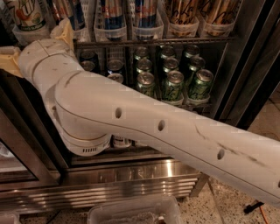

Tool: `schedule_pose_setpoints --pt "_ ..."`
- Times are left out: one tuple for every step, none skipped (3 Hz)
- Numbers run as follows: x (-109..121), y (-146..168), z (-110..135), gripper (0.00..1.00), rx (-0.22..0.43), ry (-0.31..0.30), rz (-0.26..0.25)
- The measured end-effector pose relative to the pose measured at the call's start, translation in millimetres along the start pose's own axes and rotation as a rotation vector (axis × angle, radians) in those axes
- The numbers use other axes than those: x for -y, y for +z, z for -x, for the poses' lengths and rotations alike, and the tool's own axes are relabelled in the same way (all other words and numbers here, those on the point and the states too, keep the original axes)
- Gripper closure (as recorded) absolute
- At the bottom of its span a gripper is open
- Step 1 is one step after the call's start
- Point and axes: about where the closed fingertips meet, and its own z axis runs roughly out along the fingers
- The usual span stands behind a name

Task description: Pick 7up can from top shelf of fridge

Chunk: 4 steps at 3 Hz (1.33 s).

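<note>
From here my gripper [33, 41] sits at the upper left, just below the top shelf [153, 41] of the fridge [131, 183]. Its tan fingers [63, 31] are spread wide and hold nothing. The 7up can [26, 13] stands just above, in the shelf's leftmost bin.

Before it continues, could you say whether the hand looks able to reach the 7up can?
Probably yes: the open hand sits just below the 7up can on the top shelf; only its clear bin stands between.
</note>
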Motion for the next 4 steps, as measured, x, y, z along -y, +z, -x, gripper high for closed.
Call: schedule_pose_setpoints --pt "0.0 0.0 0.0 0.09 0.000 0.000 0.000" --pt "0.0 0.0 0.0 0.23 0.000 0.000 0.000" --pt "0.0 0.0 0.0 0.24 0.000 0.000 0.000" --pt "4.5 17.8 -4.9 0.29 -0.005 0.003 0.030"
